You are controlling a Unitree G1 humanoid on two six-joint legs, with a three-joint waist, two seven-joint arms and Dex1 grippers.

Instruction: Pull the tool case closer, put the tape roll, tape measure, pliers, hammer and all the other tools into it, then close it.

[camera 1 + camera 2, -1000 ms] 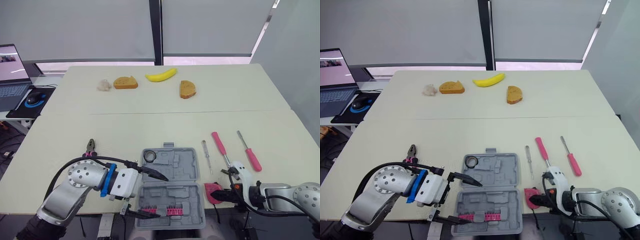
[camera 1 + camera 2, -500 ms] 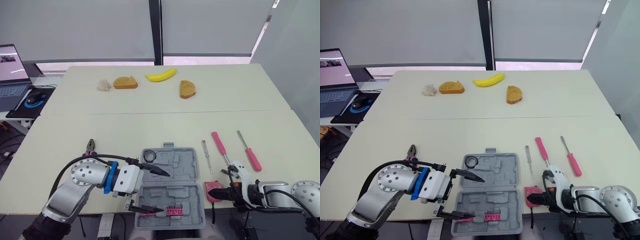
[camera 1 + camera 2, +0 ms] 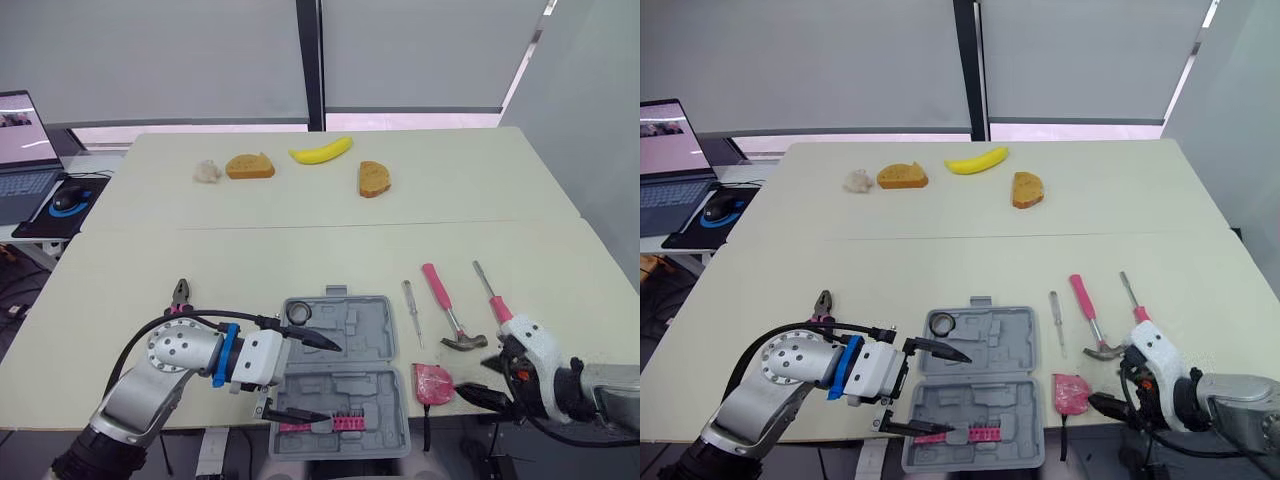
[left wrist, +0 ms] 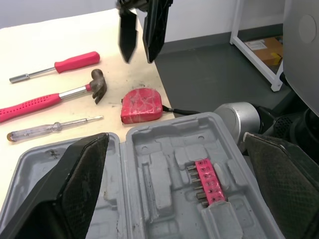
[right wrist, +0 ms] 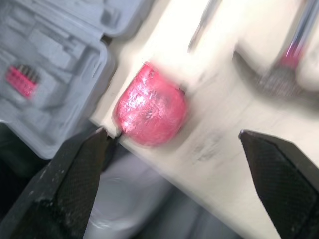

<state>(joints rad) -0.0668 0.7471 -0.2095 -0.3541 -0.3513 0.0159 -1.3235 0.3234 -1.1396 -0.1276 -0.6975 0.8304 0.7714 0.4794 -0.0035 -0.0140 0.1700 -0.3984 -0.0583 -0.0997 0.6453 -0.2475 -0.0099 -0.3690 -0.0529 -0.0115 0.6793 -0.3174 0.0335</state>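
Left eye view, nearest first: the left pincer (image 3: 333, 384) hangs over the near half of the tool case (image 3: 372, 392), and its two black fingers are spread wide, with nothing between them. The case lies open and flat at the front edge of the surface (image 3: 120, 290), and its near half seems to reach a little past that edge. A pink strip of bits (image 3: 322, 422) sits in the near half. The tape roll (image 3: 299, 314), a small black ring, lies in the far half, in the corner on the robot's left.

The right pincer (image 5: 172, 133) is low at the front edge, to the right of the case. Its fingers are also spread and they hold nothing. Just before it lies the pink tape measure (image 3: 432, 383), at the very edge of the surface and just beside the case, with its dark strap hanging down over the edge.

Behind the tape measure lie the hammer (image 3: 441, 297) with a pink handle, a thin screwdriver with a clear handle (image 3: 412, 312) on its left, and a pink-handled screwdriver (image 3: 497, 300) on its right. The pliers (image 3: 181, 295) lie apart, to the left of the case.

On the far part of the surface are two slices of bread (image 3: 250, 166), a banana (image 3: 321, 150) and a small white lump (image 3: 206, 171). A laptop (image 3: 25, 150) and a mouse (image 3: 68, 198) stand on a side desk at the far left.
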